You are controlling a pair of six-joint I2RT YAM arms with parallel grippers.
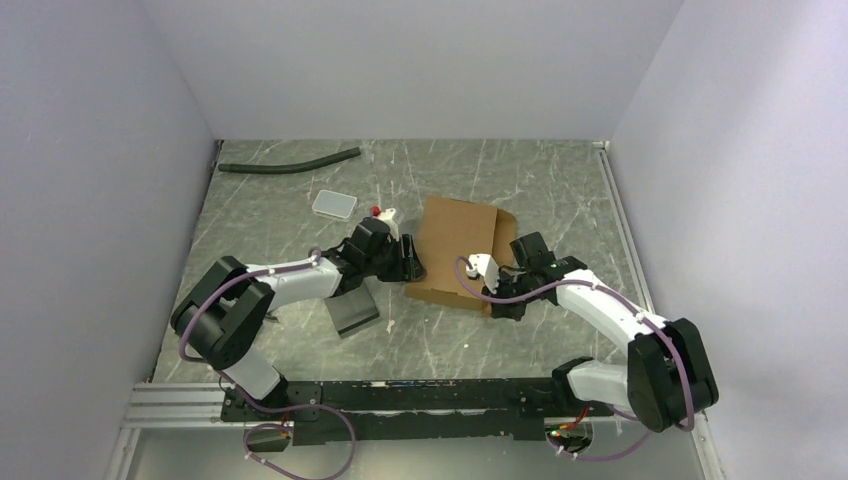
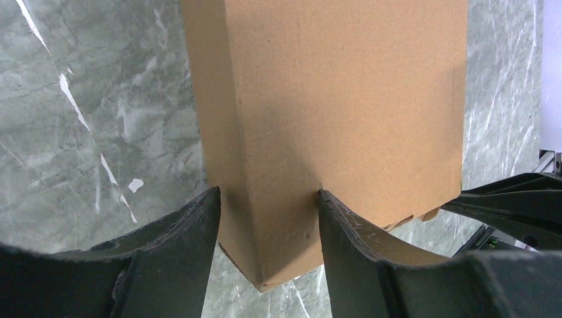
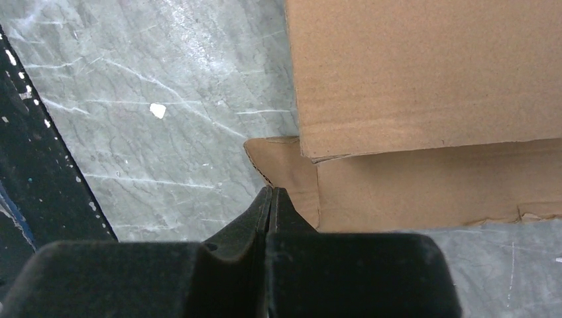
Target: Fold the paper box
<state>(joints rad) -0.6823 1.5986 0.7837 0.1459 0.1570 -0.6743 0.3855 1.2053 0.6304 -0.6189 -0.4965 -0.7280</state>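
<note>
Brown paper box [image 1: 455, 250] lies near dark slab [image 1: 355, 312], pale tray [image 1: 333, 204], green hose [image 1: 290, 163].

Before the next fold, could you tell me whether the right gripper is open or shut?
Shut: the right gripper shows no gap between its fingers, tips beside the paper box.

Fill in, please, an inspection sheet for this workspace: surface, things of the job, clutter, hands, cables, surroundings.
Surface: grey marbled table, a few white specks.
Job's things: paper box, brown cardboard, partly folded, at the middle.
Clutter: dark green hose near the far edge; clear tray; small white item with a red cap; black slab under the left arm.
Hands: left hand clamps a folded edge of the box; right hand shut, tips at a flap corner.
Cables: purple cables loop along both arms.
Surroundings: pale walls on three sides; metal rail at the near edge.
</note>
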